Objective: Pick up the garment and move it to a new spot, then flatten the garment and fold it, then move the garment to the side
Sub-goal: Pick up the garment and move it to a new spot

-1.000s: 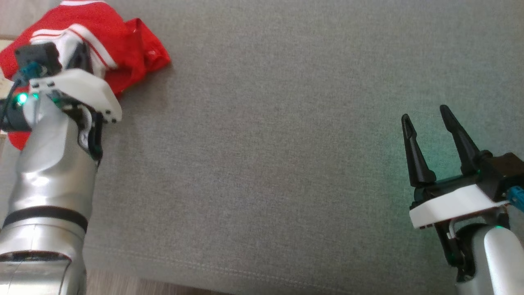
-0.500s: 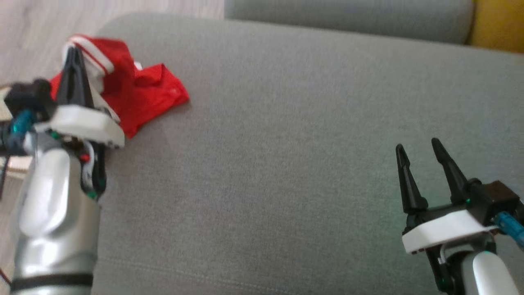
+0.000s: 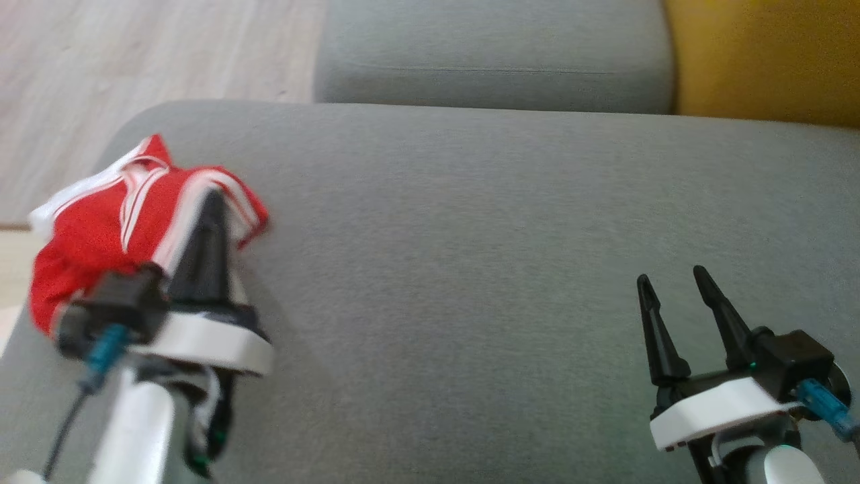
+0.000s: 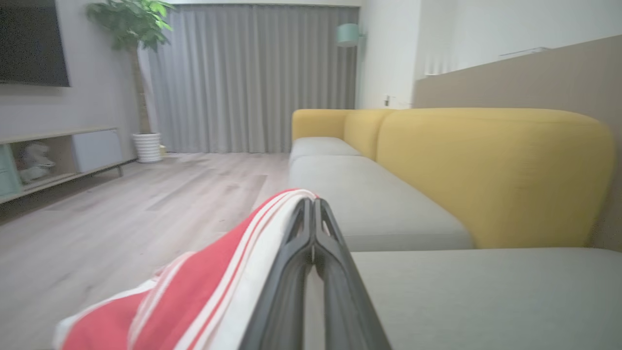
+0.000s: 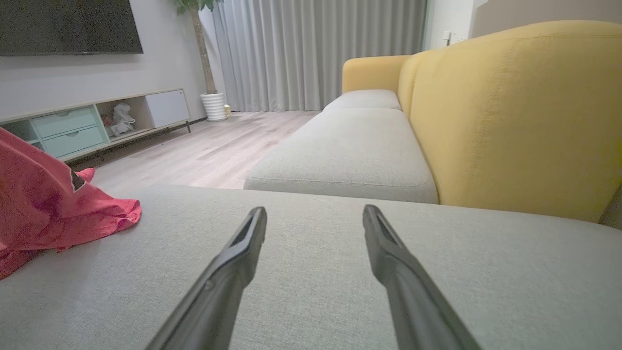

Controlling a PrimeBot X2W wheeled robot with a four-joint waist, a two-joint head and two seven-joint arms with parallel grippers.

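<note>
We see our left tool (image 3: 213,200) pinching the red garment (image 3: 94,242) at the left edge of the grey sofa seat (image 3: 470,235); our right tool (image 3: 670,275) hovers well apart, fingers spread.

In the head view, the pale left forearm (image 3: 138,430) at the lower left is smeared by blur and cut off by the bottom edge. Above it, the left gripper (image 3: 213,202), its two dark fingers pressed together, covers part of the red garment with white stripes (image 3: 87,235). The left wrist view's bottom edge crops the garment (image 4: 194,291). The right wrist view's left edge crops it too, and the small dark mark (image 5: 76,181) on the cloth there is too small to make out.
</note>
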